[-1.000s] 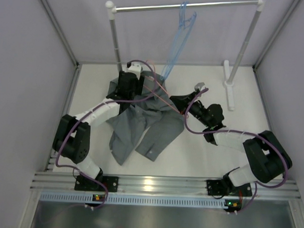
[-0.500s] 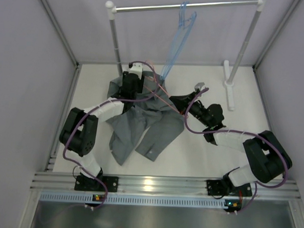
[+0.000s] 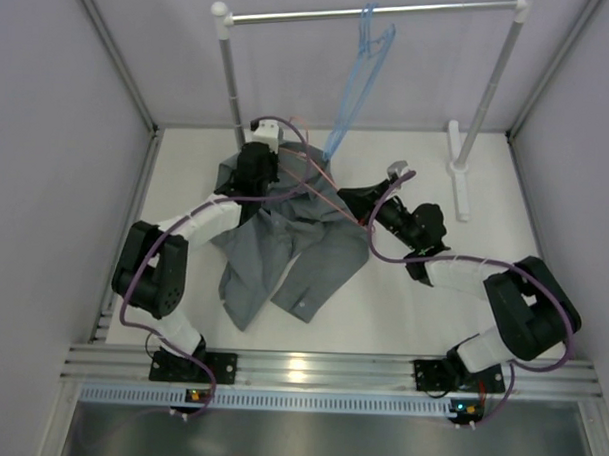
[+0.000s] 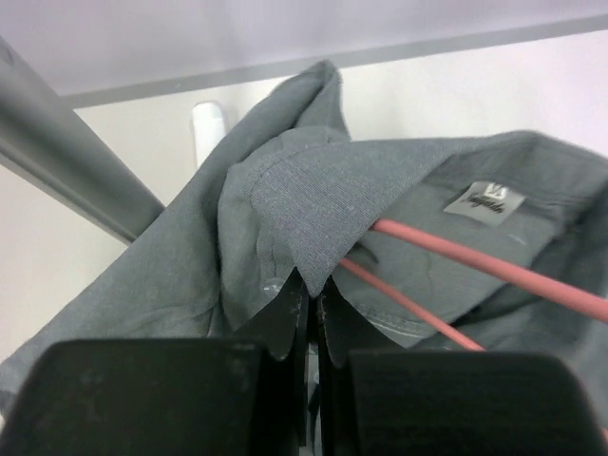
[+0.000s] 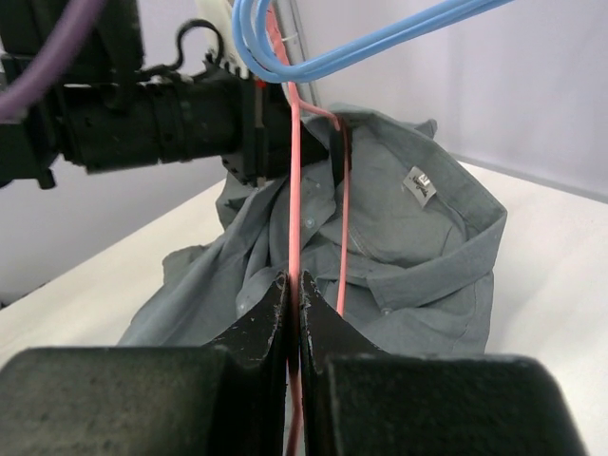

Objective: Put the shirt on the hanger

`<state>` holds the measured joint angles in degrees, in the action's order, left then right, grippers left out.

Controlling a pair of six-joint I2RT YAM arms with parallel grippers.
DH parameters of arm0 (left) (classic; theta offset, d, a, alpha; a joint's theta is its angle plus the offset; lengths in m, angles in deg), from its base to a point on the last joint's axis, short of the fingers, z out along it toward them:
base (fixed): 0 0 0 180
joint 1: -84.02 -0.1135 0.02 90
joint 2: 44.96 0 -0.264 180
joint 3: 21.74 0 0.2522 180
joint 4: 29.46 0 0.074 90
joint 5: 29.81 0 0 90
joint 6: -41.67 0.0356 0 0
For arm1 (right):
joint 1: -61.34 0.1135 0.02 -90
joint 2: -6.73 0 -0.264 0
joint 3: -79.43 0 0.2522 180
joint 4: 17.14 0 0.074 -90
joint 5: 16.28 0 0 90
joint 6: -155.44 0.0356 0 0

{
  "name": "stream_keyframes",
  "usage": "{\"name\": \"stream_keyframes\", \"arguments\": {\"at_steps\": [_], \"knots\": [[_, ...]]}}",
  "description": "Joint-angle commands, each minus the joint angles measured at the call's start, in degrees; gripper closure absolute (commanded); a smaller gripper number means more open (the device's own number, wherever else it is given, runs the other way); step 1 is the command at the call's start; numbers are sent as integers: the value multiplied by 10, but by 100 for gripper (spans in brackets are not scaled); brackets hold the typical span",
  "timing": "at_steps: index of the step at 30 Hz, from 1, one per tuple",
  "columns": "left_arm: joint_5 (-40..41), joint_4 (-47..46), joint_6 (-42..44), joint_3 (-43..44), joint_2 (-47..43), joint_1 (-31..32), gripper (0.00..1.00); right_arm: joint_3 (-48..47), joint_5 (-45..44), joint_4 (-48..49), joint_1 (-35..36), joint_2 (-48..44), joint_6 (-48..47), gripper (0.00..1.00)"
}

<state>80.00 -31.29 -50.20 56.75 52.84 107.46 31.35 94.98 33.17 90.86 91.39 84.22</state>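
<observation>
top external view: the shirt (image 3: pixel 294 253) lies crumpled on the table (image 3: pixel 421 322), from its middle toward the far left corner. in the right wrist view the right gripper (image 5: pixel 293 285) pinches a wire of the pink hanger (image 5: pixel 295 180), which reaches over the collar. in the left wrist view the left gripper (image 4: pixel 309 290) pinches a collar fold, hanger wires passing under it beside the neck label (image 4: pixel 484 199). beyond, blue hangers (image 3: pixel 362 70) hang from the rail (image 3: pixel 442 8).

Overhead camera looks down; wrist cameras closely share shirt (image 4: pixel 313 199).
</observation>
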Motion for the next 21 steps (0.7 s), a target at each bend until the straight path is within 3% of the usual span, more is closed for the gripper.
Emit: {"name": "stream_keyframes", "arguments": {"at_steps": [1,5,12,17,21], "knots": [[-86,-4,-15,24,-65,-4,100,-34,7,39,2,10,7,100],[-161,36,-23,37,-105,-4,100,-44,9,17,2,9,9,100],[-323,127,-20,64,-192,-4,100,-7,58,94,1,-20,37,100],[-372,201,-41,73,-276,-4,100,57,55,177,-5,-52,80,100],[-413,250,-71,77,-332,-3,100,58,91,197,-11,-68,110,100]]}}
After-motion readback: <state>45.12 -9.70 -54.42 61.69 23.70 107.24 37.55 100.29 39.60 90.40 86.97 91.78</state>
